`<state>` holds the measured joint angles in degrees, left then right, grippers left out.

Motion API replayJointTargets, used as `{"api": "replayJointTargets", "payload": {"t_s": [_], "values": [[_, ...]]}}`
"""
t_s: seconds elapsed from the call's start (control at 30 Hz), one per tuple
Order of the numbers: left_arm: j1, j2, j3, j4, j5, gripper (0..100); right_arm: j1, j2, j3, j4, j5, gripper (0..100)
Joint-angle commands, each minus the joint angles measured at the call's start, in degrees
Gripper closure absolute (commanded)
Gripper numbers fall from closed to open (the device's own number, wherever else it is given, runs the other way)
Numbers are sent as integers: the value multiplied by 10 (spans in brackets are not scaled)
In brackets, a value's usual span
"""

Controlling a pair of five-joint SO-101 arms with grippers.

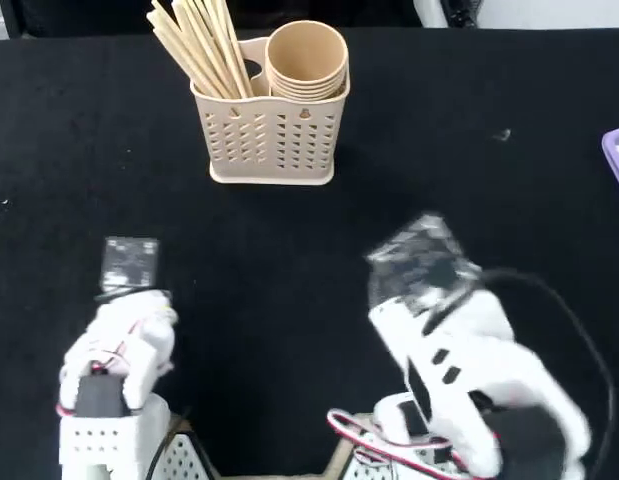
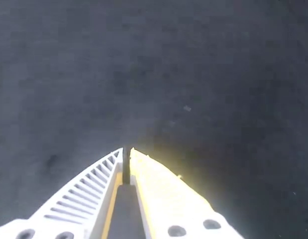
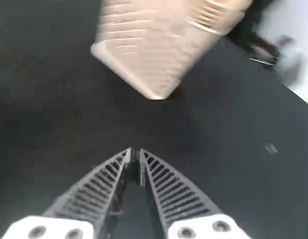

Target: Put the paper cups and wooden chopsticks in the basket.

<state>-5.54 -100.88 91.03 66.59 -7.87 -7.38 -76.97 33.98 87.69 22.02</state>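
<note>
Left fingers [image 2: 118, 158] and right fingers [image 3: 125, 158] are both shut tight, holding nothing. My left arm sits low and my right is raised, both well apart from the basket [image 1: 272, 135]. Cups [image 1: 307, 60] and chopsticks [image 1: 199, 40] stand in it on the black desk [image 1: 89, 150].

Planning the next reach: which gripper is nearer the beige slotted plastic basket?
Right, slightly. The right gripper points at the beige basket from its front right; the left gripper faces black table, front left.
</note>
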Motion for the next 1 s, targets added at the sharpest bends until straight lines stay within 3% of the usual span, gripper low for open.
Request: {"api": "replayJointTargets", "payload": {"t_s": [0.0, 0.13, 0.27, 0.37, 0.57, 0.63, 0.73, 0.83, 0.97], "values": [[57, 4, 54, -48, 2, 970, 183, -153, 153, -87, -115, 986], [55, 4, 57, -29, 6, 970, 251, -327, 273, -91, -191, 986], [61, 4, 5, 74, 6, 970, 249, -288, 283, 0, -194, 986], [46, 4, -9, 71, 6, 970, 244, -299, 306, -12, -219, 986], [24, 4, -27, 10, 11, 970, 212, -315, 441, -179, -226, 986], [17, 4, -24, -12, 56, 970, 190, -315, 499, -218, -227, 986], [21, 4, -24, -12, 127, 970, 179, -315, 565, -235, -239, 986], [22, 4, -7, -18, 127, 970, 182, -314, 577, -215, -288, 986], [15, 4, 66, -101, 127, 970, 126, -314, 591, -204, -263, 986]]}}
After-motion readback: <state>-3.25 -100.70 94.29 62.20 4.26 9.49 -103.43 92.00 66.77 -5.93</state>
